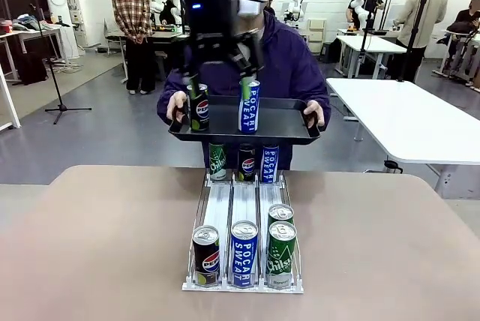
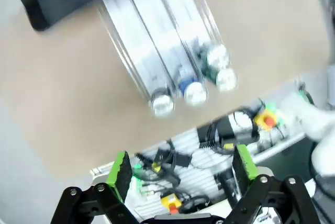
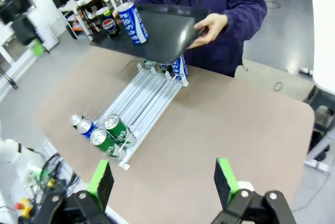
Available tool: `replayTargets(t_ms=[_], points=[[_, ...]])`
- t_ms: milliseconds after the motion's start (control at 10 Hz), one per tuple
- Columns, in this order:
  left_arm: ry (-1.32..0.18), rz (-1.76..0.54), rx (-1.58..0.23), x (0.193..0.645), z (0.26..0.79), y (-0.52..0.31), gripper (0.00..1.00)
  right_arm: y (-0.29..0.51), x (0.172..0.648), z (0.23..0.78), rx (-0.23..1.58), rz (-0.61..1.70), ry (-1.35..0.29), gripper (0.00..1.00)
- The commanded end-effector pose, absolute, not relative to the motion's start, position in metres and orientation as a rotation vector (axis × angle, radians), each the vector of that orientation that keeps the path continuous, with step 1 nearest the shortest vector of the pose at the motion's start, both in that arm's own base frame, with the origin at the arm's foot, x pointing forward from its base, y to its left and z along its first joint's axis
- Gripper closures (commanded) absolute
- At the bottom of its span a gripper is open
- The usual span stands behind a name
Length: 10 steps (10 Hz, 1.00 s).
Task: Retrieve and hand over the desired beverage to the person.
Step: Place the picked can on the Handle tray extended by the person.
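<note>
The person in a dark hooded jacket stands at the far side and holds a black tray with both hands. On it stand a Pepsi can and a Pocari Sweat can. My left gripper hangs blurred above the tray on my side, open and with nothing between its fingers. My right gripper is open and empty over the near table edge, far from the tray.
A three-lane can rack lies mid-table, with Pepsi, Pocari and green cans at its near end and three more cans at its far end. Bare tabletop lies either side. A white table stands at the back right.
</note>
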<state>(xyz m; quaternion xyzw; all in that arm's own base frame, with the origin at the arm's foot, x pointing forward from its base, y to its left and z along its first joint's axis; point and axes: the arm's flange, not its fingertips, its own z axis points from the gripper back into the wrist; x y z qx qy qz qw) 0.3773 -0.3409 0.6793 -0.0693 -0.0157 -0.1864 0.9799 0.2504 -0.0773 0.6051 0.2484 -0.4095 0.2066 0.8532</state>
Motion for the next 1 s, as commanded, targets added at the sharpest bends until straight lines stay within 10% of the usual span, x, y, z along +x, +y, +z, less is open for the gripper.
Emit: replayTargets(t_ms=[0,900], points=[[-0.029,-0.434,-0.126,0.326,0.635,-0.288,0.00,-0.077,0.252,0.604,0.553,0.450,-0.863,0.00],[-0.006,-0.430,-0.133,0.303,0.645,-0.271,0.00,-0.077,0.252,0.604,0.553,0.450,-0.863,0.00]])
